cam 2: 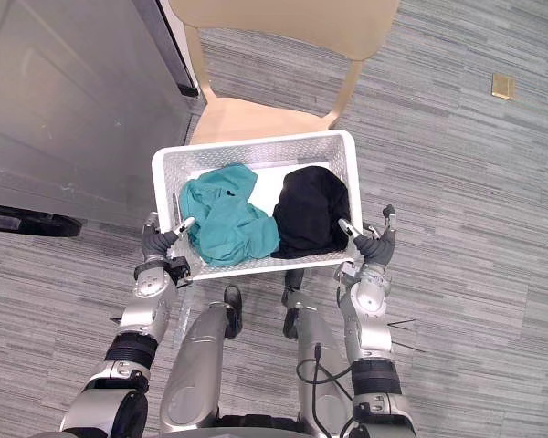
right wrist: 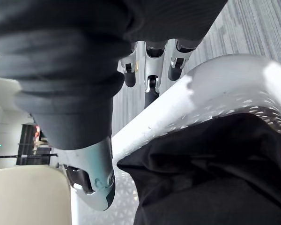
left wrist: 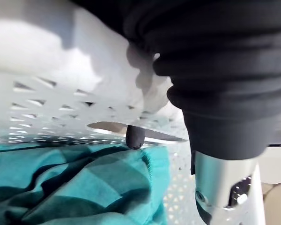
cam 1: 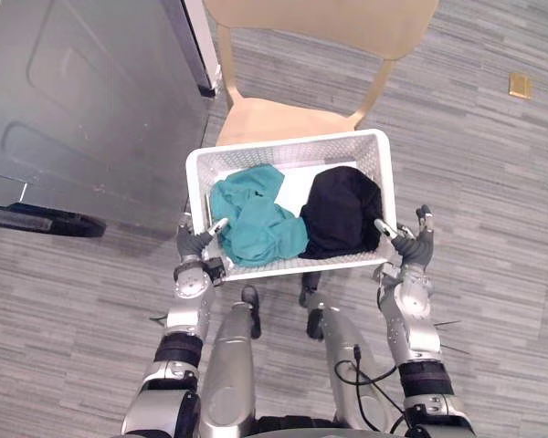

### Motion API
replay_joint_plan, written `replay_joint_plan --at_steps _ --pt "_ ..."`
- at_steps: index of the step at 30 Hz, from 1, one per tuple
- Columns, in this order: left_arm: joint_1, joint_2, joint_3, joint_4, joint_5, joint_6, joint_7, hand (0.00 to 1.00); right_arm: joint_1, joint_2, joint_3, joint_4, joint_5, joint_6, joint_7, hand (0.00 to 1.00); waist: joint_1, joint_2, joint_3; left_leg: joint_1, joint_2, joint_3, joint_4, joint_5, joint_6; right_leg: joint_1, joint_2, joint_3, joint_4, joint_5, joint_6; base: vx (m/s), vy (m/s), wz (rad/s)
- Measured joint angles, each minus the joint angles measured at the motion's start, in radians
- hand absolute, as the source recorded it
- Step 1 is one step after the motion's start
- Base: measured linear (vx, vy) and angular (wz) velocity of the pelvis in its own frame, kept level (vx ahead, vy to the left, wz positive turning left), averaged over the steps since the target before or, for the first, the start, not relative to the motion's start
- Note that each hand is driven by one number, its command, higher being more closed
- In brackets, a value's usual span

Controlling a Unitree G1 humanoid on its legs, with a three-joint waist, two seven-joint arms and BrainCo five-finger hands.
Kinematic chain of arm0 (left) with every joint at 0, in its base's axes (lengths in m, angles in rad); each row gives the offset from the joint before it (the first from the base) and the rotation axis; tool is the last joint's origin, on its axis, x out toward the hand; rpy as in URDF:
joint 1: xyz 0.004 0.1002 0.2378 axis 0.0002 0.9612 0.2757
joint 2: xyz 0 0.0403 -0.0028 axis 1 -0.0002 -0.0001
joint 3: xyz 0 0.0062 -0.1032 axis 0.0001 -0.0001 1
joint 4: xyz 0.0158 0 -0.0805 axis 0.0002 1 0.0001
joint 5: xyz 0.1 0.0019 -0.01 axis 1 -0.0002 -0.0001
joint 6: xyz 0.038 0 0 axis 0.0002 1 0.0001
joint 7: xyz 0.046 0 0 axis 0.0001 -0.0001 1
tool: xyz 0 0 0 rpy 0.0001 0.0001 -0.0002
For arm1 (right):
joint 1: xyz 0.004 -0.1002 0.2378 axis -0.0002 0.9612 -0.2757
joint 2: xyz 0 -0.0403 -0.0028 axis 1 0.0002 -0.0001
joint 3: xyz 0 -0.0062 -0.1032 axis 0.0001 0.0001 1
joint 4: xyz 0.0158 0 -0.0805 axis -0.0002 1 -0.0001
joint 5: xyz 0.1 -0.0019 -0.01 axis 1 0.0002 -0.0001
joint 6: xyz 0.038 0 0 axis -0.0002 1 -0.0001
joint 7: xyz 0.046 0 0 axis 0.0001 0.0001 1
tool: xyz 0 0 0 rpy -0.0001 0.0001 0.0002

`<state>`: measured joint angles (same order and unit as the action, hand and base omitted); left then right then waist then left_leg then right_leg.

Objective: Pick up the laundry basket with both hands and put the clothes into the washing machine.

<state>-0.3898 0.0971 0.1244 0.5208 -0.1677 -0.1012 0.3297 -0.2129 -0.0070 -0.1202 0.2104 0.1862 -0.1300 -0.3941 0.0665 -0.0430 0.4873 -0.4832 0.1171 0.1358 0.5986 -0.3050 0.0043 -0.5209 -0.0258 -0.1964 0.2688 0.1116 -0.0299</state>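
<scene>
Two hands grip one white perforated laundry basket (cam 1: pixel 292 142) at its short sides, low in front of the robot. The left hand (cam 1: pixel 196 245) is on the left side: its dark-tipped thumb (left wrist: pixel 134 136) reaches over the rim and inside, just above the cloth, while the other fingers stay outside against the wall, except one whose tip pokes in through the handle slot, so the wall is pinched. The right hand (cam 1: pixel 411 245) pinches the wall on the right side. Its thumb (right wrist: pixel 91 178) lies inside the wall and its fingers (right wrist: pixel 150 79) stand close together outside the rim.

Inside the basket, a crumpled teal garment (cam 1: pixel 256 219) lies on the left and a black garment (cam 1: pixel 342 212) on the right, touching each other. A white piece (cam 1: pixel 297 187) shows between them at the far side.

The far part of the basket lies over the seat of a light wooden chair (cam 1: pixel 283 119); I cannot tell if it rests there. The grey washing machine (cam 1: pixel 82 100) stands to the far left on the striped grey floor (cam 1: pixel 493 182).
</scene>
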Motion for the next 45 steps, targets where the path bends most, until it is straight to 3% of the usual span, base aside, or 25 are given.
replay_joint_plan --at_steps 2,6,20,25,34,42,45 --pt "-0.005 -0.002 0.007 -0.028 -0.022 -0.036 0.004 0.00 0.010 0.000 0.000 -0.001 0.000 0.000 0.006 0.00 0.002 0.000 0.000 0.000 0.004 0.000 -0.001 0.000 -0.001 0.000 0.004 0.000 -0.002 0.001 -0.001 0.04 -0.012 -0.02" --pt "-0.026 -0.002 0.017 -0.049 -0.036 -0.062 0.007 0.00 0.008 0.001 0.000 -0.001 0.000 0.000 0.008 0.00 0.003 0.000 0.000 -0.005 0.004 -0.002 -0.007 0.001 -0.001 0.000 0.006 -0.003 -0.012 0.001 -0.002 0.02 -0.001 0.00" --pt "-0.211 0.048 0.006 -0.050 -0.064 -0.063 0.070 0.00 -0.122 -0.001 0.021 -0.065 -0.006 0.000 0.005 0.00 0.004 0.000 0.000 -0.026 -0.001 -0.020 -0.063 0.031 -0.043 -0.020 0.005 -0.027 -0.047 0.007 -0.010 0.03 -0.019 0.04" --pt "-0.267 0.064 -0.005 -0.083 -0.017 -0.062 0.088 0.00 -0.193 -0.015 0.023 -0.065 -0.056 0.003 0.007 0.00 0.003 0.000 0.007 -0.030 0.000 -0.022 -0.062 0.035 -0.045 -0.023 0.006 -0.030 -0.047 0.008 -0.012 0.00 -0.004 0.01" --pt "-0.025 0.053 0.022 -0.255 0.067 -0.064 0.085 0.00 0.008 -0.095 -0.050 -0.215 -0.160 -0.009 0.019 0.00 0.006 0.001 0.009 0.041 -0.007 -0.017 -0.091 0.034 -0.045 0.032 -0.003 -0.031 -0.033 -0.020 -0.015 0.03 0.008 0.05" --pt "0.150 0.014 0.066 -0.293 0.093 -0.081 0.036 0.00 0.121 -0.173 -0.091 -0.236 -0.439 -0.006 0.026 0.00 0.026 0.002 0.009 0.082 -0.010 -0.004 -0.110 0.036 -0.045 0.049 -0.010 -0.025 -0.010 -0.035 -0.023 0.02 -0.008 -0.01" --pt "0.182 0.001 0.064 -0.336 0.093 -0.087 0.018 0.00 0.129 -0.177 -0.090 -0.236 -0.454 0.003 0.027 0.00 0.030 0.002 0.009 0.090 -0.011 -0.002 -0.111 0.036 -0.045 0.056 -0.011 -0.024 -0.009 -0.036 -0.022 0.00 0.000 0.00"
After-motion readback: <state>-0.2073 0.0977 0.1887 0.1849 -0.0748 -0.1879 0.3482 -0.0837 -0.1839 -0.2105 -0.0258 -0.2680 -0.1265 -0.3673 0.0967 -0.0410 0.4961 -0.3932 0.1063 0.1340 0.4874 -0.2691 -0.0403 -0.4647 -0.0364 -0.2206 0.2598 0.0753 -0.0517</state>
